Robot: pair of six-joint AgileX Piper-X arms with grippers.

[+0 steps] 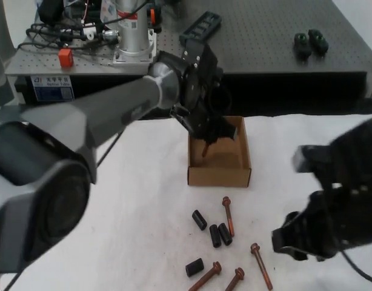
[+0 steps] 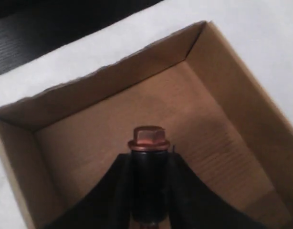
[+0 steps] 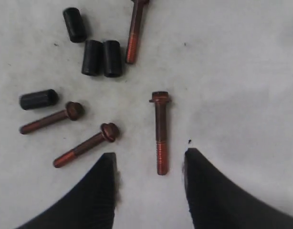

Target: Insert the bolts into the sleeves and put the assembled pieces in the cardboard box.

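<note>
Centre frame in the high view, your left gripper (image 1: 207, 136) hangs over the cardboard box (image 1: 219, 176), clenched on an assembled piece (image 2: 147, 162). In the left wrist view that piece sits low in the middle of the frame: a copper-coloured bolt head tops a black sleeve pinched between the two dark fingers. It is held above the box floor and not yet let go. The part of the box floor that shows carries no finished piece, so by the look of it this is the first delivery, one drop short of done.

The rest of the job lies on the white surface (image 1: 143, 212) at the bottom centre of the high view. Four loose sleeves (image 3: 92, 57) and four loose bolts (image 3: 87, 143) are scattered there, none of them mated, so four assemblies appear to be left.

At the lower right of the high view, your right gripper (image 3: 150, 155) hovers over that scatter. Its fingers are spread wide and hold nothing. In the right wrist view one bolt (image 3: 159, 131) lies lengthwise in the gap between them, head toward the top of the frame.
</note>
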